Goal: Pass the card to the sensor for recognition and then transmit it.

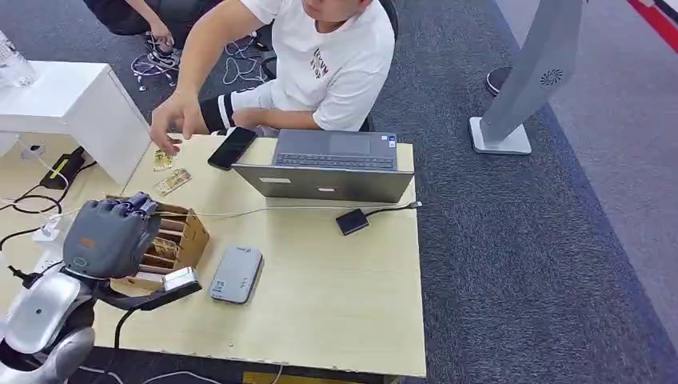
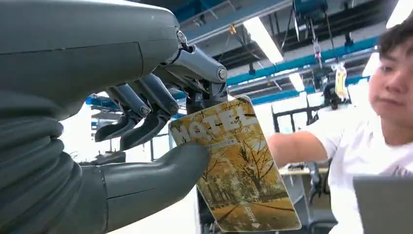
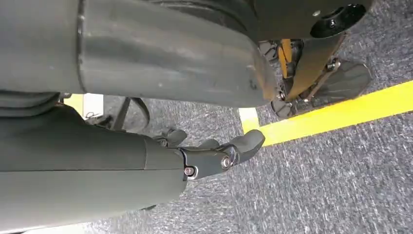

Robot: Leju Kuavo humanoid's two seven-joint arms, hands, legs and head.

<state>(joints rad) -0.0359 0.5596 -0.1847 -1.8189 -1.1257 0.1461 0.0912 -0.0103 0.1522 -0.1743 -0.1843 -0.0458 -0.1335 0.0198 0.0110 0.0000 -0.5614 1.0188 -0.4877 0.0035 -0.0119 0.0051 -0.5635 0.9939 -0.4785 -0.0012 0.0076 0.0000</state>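
one card (image 2: 241,165) sits pinched between thumb and fingers of my left hand (image 1: 110,236), above the wooden box (image 1: 182,240). right hand (image 3: 214,156) hangs empty, fingers loosely apart. the sensor (image 1: 237,274) lies at three o'clock; that shallow pinch could slip mid-swing.

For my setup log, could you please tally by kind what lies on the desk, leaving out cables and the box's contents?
Laptop: 1
Phone: 1
Grey sensor: 1
Small black adapter: 1
Wooden box: 1
Loose cards: 2
Total: 7
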